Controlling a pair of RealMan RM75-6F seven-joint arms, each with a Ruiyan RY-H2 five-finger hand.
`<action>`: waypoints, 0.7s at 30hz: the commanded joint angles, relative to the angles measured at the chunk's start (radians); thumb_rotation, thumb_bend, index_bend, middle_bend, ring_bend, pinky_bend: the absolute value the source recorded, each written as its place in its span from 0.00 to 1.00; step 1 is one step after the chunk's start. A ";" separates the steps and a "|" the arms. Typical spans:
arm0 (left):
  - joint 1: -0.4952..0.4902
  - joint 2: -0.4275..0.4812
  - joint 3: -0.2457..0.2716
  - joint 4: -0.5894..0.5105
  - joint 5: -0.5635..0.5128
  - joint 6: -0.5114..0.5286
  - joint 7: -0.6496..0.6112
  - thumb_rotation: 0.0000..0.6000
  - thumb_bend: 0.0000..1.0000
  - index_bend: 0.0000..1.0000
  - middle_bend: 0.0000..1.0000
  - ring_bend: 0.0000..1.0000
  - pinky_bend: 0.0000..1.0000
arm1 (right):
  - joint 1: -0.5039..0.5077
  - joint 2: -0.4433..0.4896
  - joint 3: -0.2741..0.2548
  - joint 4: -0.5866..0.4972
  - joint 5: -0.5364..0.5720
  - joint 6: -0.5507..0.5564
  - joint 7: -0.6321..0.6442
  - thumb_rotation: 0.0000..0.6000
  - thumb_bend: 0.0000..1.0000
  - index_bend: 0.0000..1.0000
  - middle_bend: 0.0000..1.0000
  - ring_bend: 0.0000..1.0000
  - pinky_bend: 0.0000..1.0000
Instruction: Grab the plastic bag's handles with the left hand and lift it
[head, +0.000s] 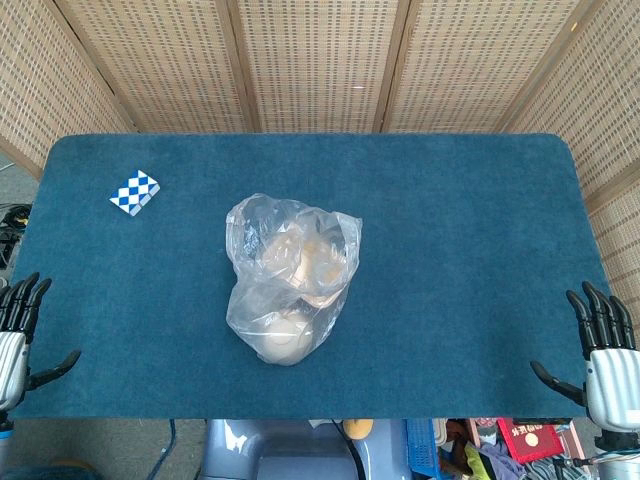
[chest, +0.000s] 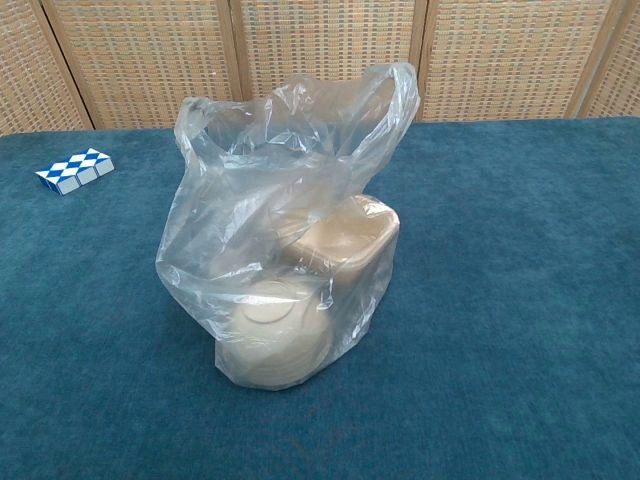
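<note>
Item 1: plastic bag, clear and crinkled, standing on the blue table cover near the middle of the table. Well apart from both hands, roughly midway between them and further from the robot than either. Contents: pale beige rounded containers, one low at the front, seen through the film; exact kind cannot be told.

Item 2: bag handles, two loops standing up at the top of the bag, one toward the left hand's side, one toward the right. Nothing touches them.

Item 3: left hand, at the near left edge of the table, head view only. Fingers straight and apart, thumb out to the side toward the bag; it holds nothing.

Item 4: right hand, at the near right edge, head view only. Fingers spread and pointing away from the robot, thumb out toward the bag; it holds nothing.

Item 5: blue and white checkered block, flat on the cover, beyond the left hand toward the far left corner, apart from the bag.

Item 6: woven cane screens, behind the table on the far side
</note>
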 joint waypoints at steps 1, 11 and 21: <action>0.000 0.001 -0.001 0.000 -0.001 0.000 -0.001 1.00 0.20 0.00 0.00 0.00 0.00 | 0.000 0.000 0.000 0.000 0.000 0.000 -0.001 1.00 0.00 0.00 0.00 0.00 0.00; 0.000 -0.003 -0.001 0.003 0.001 -0.001 0.003 1.00 0.21 0.00 0.00 0.00 0.00 | 0.000 0.003 -0.001 -0.001 0.003 -0.002 0.005 1.00 0.00 0.00 0.00 0.00 0.00; -0.006 -0.005 -0.009 -0.003 -0.015 -0.012 0.002 1.00 0.21 0.00 0.00 0.00 0.00 | 0.067 -0.018 0.037 0.024 0.032 -0.086 -0.011 1.00 0.00 0.00 0.00 0.00 0.00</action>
